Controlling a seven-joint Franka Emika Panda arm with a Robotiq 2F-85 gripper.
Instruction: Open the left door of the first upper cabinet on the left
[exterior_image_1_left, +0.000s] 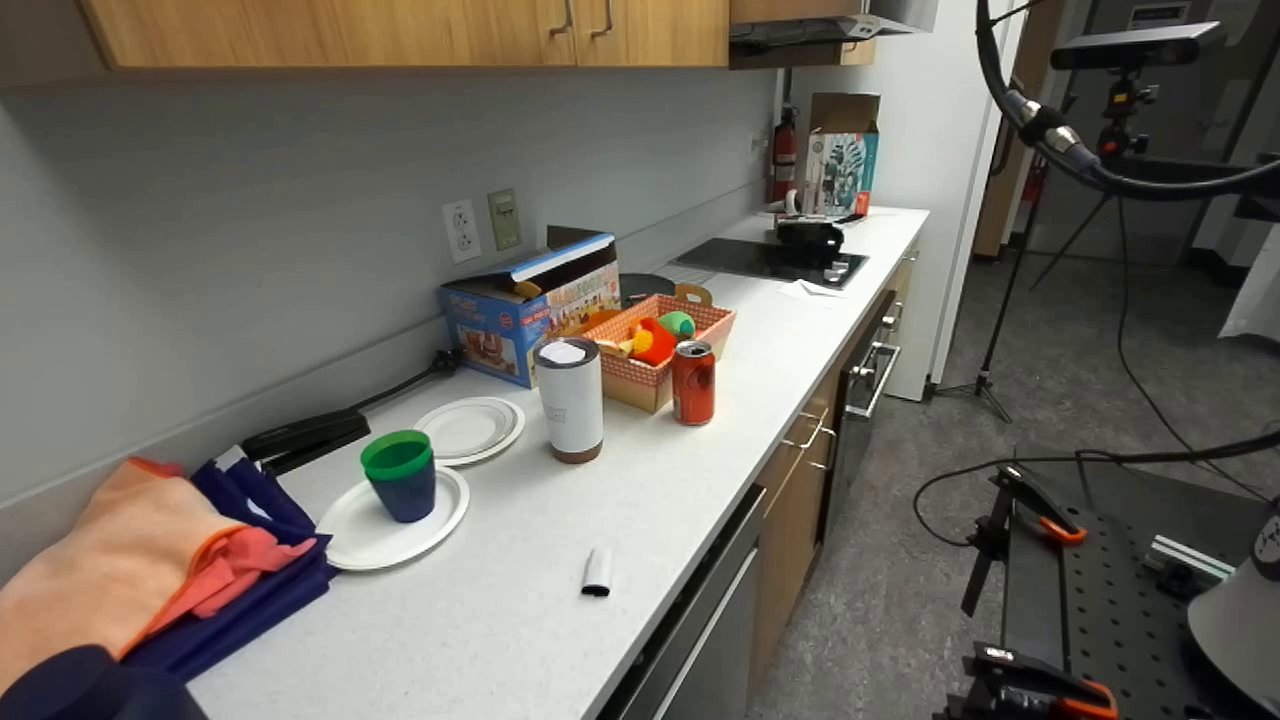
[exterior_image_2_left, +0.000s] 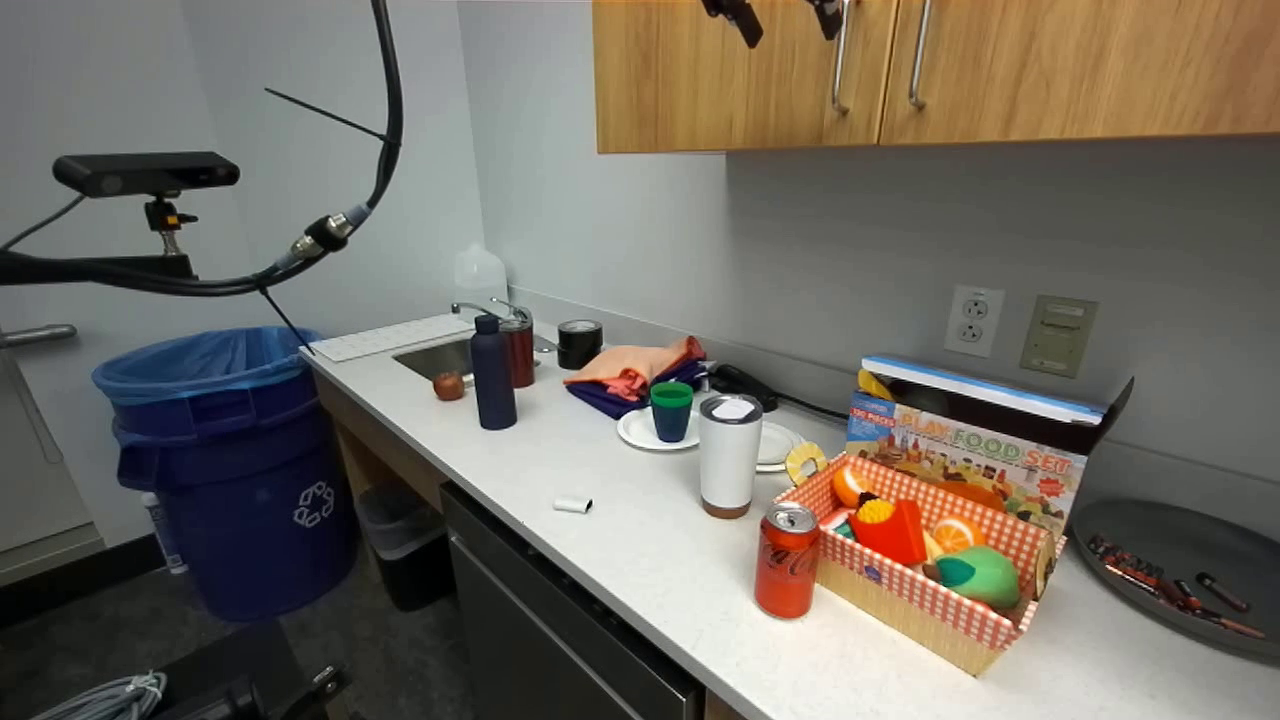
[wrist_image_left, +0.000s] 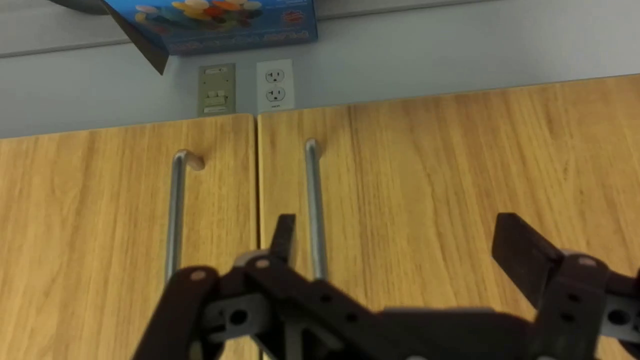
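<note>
- The handle (wrist_image_left: 316, 215) sits on the left door (wrist_image_left: 425, 190), close to the door's inner edge; the cabinet (exterior_image_1_left: 320, 35) carrying it hangs on the wall (wrist_image_left: 400, 50), and the tabletop (exterior_image_1_left: 480, 650) lies well below the handle.
- Nothing is opened, as far as I can see: just beside the handle, the left door meets the right door (wrist_image_left: 100, 200) at a thin seam (wrist_image_left: 257, 175), and the two line up flush in both exterior views.
- The gripper (wrist_image_left: 398, 227) is spread wide in front of the left door, with nothing in its hold. In the wrist view, which is upside down, the handle shows between its fingers (wrist_image_left: 522, 250), much nearer one than the other; whether either touches the handle, I can't tell.
- I'd call the approach to the handle mostly done, the grasp on it not yet made, and the pull not begun.
- What's left, to my mind: centre on the handle, close around it, pull, then swing the left door outward until it stands open.
</note>
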